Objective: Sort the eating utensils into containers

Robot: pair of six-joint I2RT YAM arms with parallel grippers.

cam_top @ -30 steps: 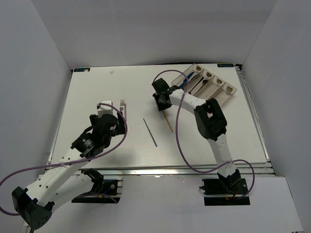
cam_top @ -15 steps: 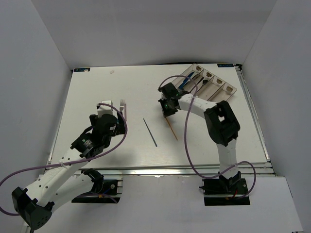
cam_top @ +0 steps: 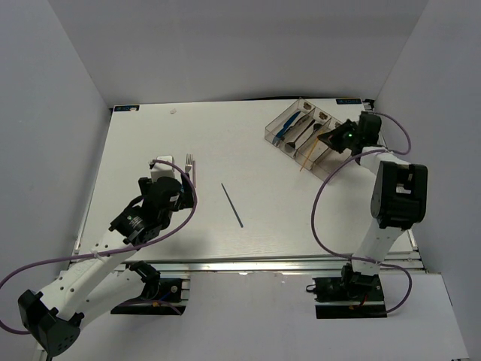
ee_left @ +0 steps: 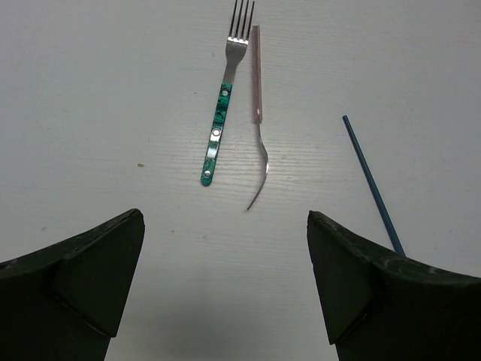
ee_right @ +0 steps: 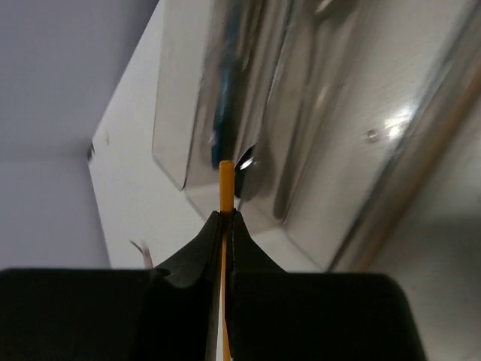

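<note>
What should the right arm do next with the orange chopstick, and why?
Probably shift it further back over the containers so its whole length sits over one compartment before letting go. The right claw is shut on the orange chopstick, whose free end juts past the containers' near ends.

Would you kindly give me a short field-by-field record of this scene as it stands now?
Left gripper: fingers open, above the table near the teal-handled fork and pink-handled utensil
Right gripper: fingers shut on the orange chopstick, at the containers
Loose on table: dark chopstick, apart from the fork
Containers: several utensils inside
</note>
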